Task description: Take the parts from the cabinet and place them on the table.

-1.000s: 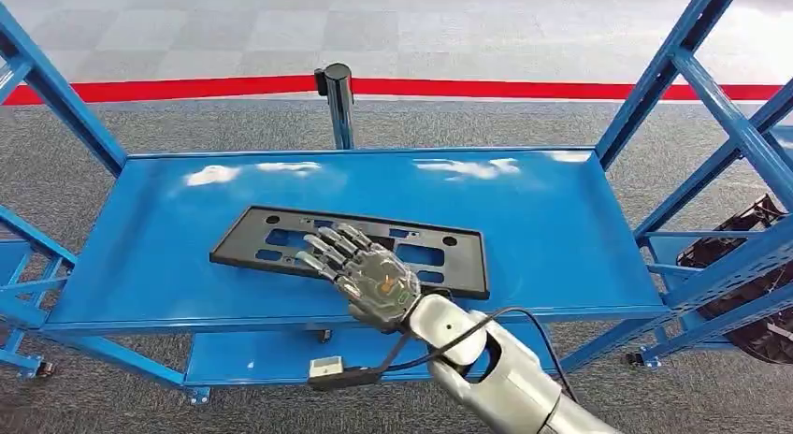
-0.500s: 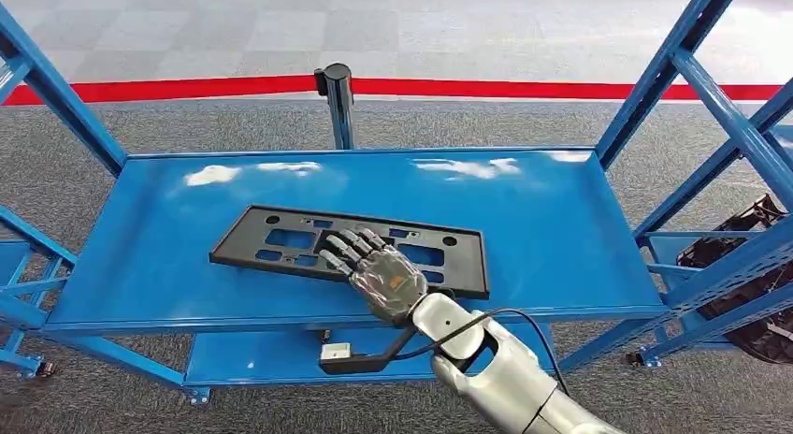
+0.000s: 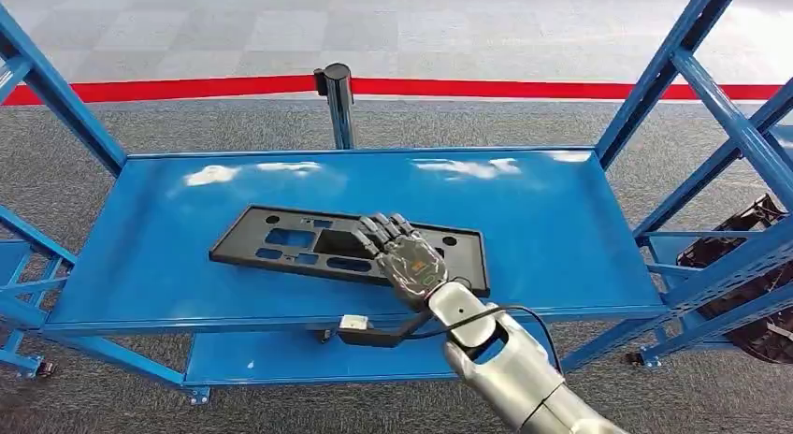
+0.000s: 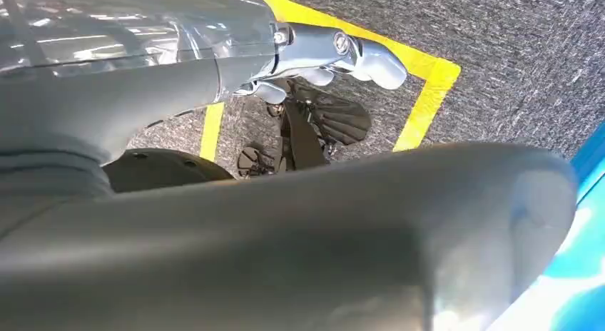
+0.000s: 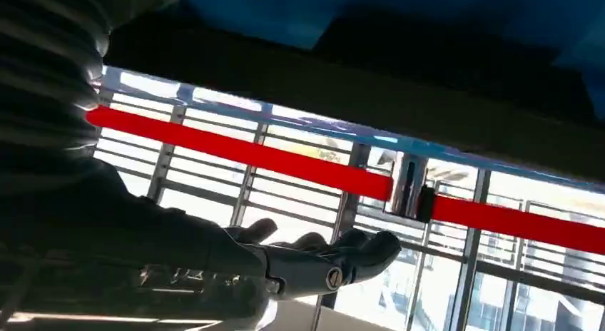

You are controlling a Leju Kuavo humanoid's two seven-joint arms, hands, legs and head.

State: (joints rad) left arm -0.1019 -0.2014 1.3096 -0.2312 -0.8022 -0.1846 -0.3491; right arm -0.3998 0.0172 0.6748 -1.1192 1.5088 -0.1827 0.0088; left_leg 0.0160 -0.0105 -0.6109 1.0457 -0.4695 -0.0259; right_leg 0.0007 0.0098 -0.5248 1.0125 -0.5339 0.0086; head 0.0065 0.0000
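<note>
The right arm [image 3: 510, 368] comes up from 5 o'clock in the head view, a black cable [image 3: 439, 326] looping off its wrist to a small plug [image 3: 353, 324] hanging just below the table's front lip. The right hand [image 3: 404, 258] lies back-up over the near edge of the plate [image 3: 299, 242], fingers [image 3: 379, 230] straight and slightly spread, gripping nothing; whether the palm touches the plate I cannot tell. In the right wrist view the fingers [image 5: 335, 256] reach out loosely with nothing between them.

The plate is flat, black, with rectangular cut-outs and small holes, lying on the blue table [image 3: 561, 219] a little toward 7 o'clock of its centre, its long side slanting down to the right.

The left hand [image 4: 342, 53] hangs over grey carpet and yellow floor tape [image 4: 428, 88]; it is open and holds nothing.

At 3 o'clock, dark parts [image 3: 748, 266] sit behind blue rack beams [image 3: 729, 107]. At 12 o'clock stands a post [image 3: 337, 97] with a red belt [image 3: 187, 86].
</note>
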